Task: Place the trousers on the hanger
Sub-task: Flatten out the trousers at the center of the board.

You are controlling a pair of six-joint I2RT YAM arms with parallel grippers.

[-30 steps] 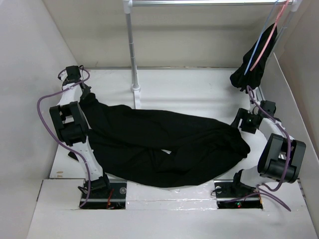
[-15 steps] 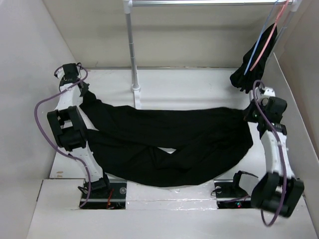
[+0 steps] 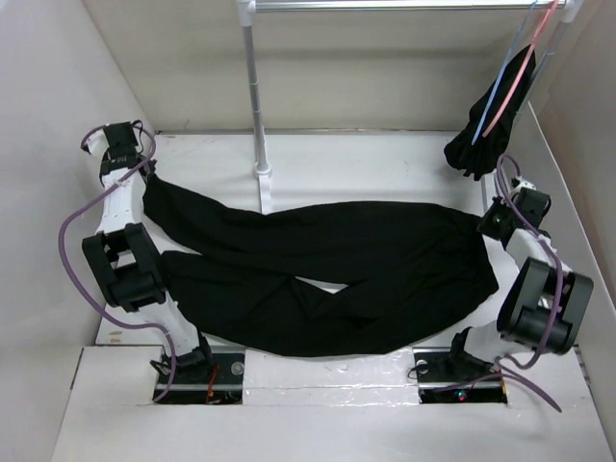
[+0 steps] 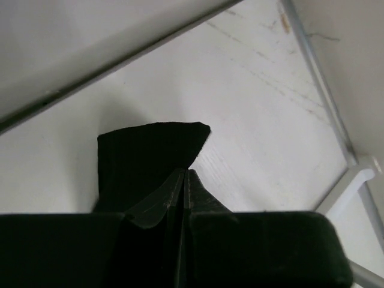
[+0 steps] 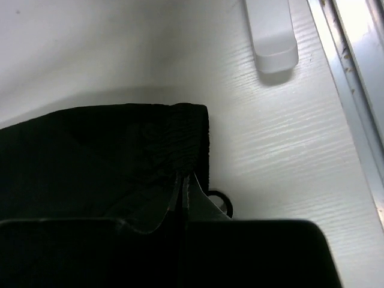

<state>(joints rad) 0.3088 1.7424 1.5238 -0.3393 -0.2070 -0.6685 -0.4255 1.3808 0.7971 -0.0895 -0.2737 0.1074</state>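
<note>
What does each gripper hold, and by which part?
Both hold the large black soft-fabric trousers: left gripper a leg end, right gripper the elastic waistband.

No writing, label, brand, number or sign can be read anywhere, neither on the plain black trousers (image 3: 366,260) nor on the light-blue hanger (image 3: 500,82), the white table (image 3: 385,164) or the rail post (image 3: 255,96).

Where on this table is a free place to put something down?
Bare table lies at the far side, between the rack pole and the hanging black garment, beyond the trousers. The middle is crowded: the trousers stretch from the left fingers to the right fingers.
</note>
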